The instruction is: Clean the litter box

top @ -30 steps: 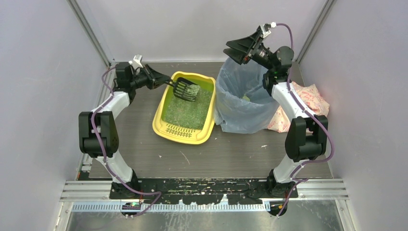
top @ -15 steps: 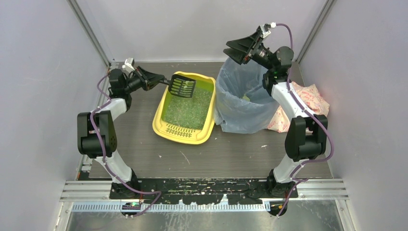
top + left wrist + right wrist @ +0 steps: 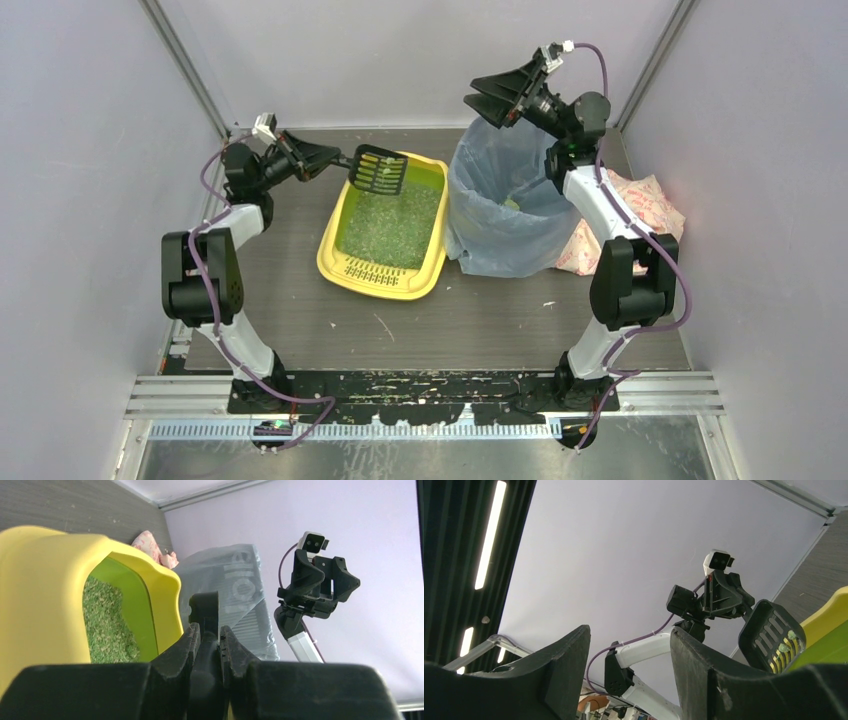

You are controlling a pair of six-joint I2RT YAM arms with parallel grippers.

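Observation:
The yellow litter box lies mid-table with green litter inside and its slotted grate at the near end; its wall also shows in the left wrist view. My left gripper is shut on the handle of the black slotted scoop, holding it raised over the box's far end. The handle sits between my fingers in the left wrist view. A few green bits cling to the scoop in the right wrist view. My right gripper is open and empty, high above the bin.
A tall bin lined with a blue translucent bag stands right of the litter box. A pink patterned bag lies at the far right by the wall. Small specks dot the table in front.
My left gripper has lifted the scoop out of the litter and drawn it back toward the box's far end. The right gripper has shifted only slightly.

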